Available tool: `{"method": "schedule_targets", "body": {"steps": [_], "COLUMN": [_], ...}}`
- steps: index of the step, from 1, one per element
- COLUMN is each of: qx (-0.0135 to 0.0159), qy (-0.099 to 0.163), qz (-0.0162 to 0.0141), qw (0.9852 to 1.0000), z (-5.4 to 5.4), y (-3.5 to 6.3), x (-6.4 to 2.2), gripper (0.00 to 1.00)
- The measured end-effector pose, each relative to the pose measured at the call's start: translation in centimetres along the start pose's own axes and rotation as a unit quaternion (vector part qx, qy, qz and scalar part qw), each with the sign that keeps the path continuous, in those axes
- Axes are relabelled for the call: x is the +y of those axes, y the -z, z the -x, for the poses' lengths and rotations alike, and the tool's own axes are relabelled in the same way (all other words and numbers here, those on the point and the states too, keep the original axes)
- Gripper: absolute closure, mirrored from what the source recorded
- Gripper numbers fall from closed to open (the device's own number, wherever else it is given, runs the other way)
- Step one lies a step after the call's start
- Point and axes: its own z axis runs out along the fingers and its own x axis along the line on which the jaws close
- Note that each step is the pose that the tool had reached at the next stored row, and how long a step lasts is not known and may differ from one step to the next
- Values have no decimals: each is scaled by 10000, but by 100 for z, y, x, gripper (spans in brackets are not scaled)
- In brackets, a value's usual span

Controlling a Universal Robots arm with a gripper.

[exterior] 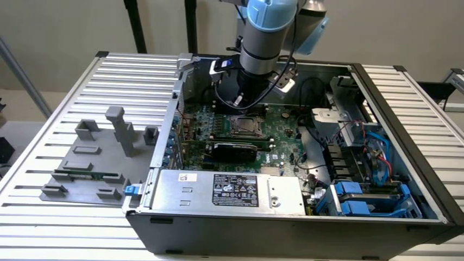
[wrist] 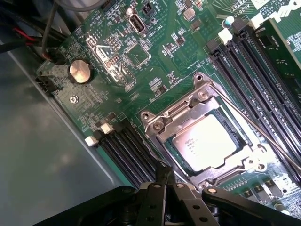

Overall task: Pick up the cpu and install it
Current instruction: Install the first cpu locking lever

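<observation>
An open computer case (exterior: 406, 163) holds a green motherboard (wrist: 141, 80), memory slots (wrist: 127, 150) and a power supply (exterior: 232, 191).

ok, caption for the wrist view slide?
CPU seated in the motherboard socket frame, hand just above it.

The cpu (wrist: 205, 142), a small flat square chip with a silvery-grey top bearing faint printed text and a thin pale rim, is lying flat inside the metal socket frame (wrist: 165, 120) on the green motherboard (wrist: 99, 108), sitting between the banks of black memory slots (wrist: 127, 150).
</observation>
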Motion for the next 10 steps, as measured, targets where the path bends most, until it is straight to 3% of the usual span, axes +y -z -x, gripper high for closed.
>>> {"method": "schedule_targets", "body": {"steps": [6,10], "qx": [-43,-55], "qy": [-1,1], "qz": [51,66], "qw": [10000,10000], "z": [-11,-13], "y": [-33,-42], "x": [17,25], "gripper": [89,89]}}
